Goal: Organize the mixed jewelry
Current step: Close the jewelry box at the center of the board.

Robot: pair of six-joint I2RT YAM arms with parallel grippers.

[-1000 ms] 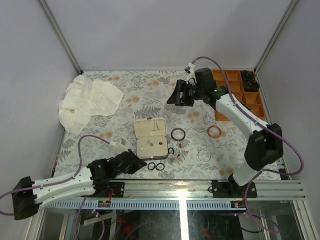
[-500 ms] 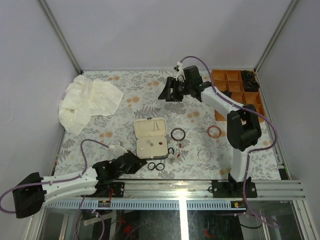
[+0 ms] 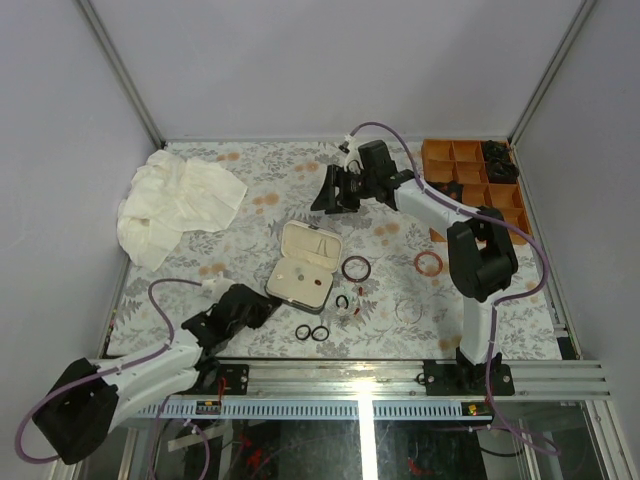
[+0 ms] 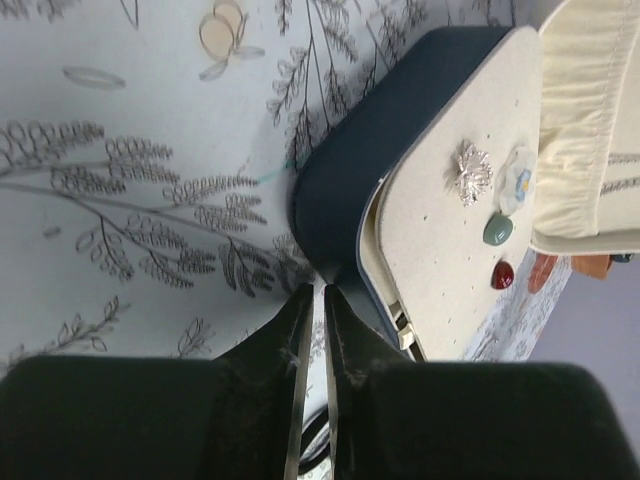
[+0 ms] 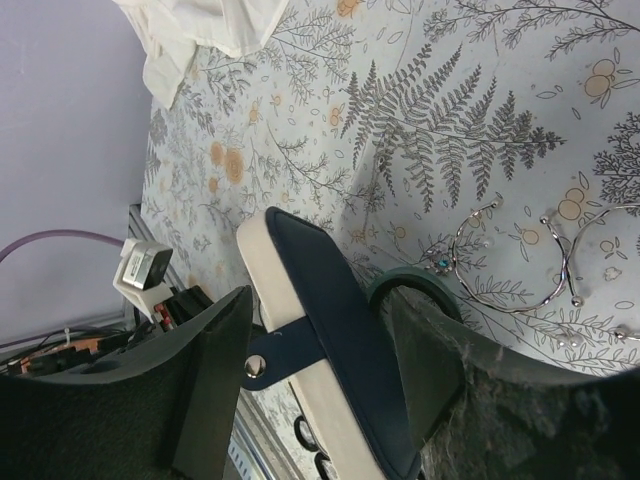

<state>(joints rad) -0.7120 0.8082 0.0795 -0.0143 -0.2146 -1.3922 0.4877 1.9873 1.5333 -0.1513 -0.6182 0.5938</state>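
The navy case (image 3: 305,262) lies open and turned askew, with its cream lining up. In the left wrist view its lining (image 4: 450,240) holds a silver brooch (image 4: 470,173), a green stone (image 4: 497,230) and a red stone (image 4: 502,274). My left gripper (image 3: 260,303) is shut, its tips (image 4: 312,290) against the case's near corner. Two reddish bangles (image 3: 356,268) (image 3: 429,263), two black rings (image 3: 311,332), small red pieces (image 3: 356,298) and thin wire hoops (image 3: 408,310) lie loose on the cloth. My right gripper (image 3: 335,190) is open and empty, just behind the case (image 5: 330,330).
An orange divided tray (image 3: 480,190) with black rosettes (image 3: 497,160) stands at the far right. A crumpled white cloth (image 3: 175,205) lies at the far left. In the right wrist view, wire hoops (image 5: 500,255) lie to the right of the case.
My left gripper has pushed forward against the case, which has turned and slid away from me. My right gripper has swung left along the far side of the table.
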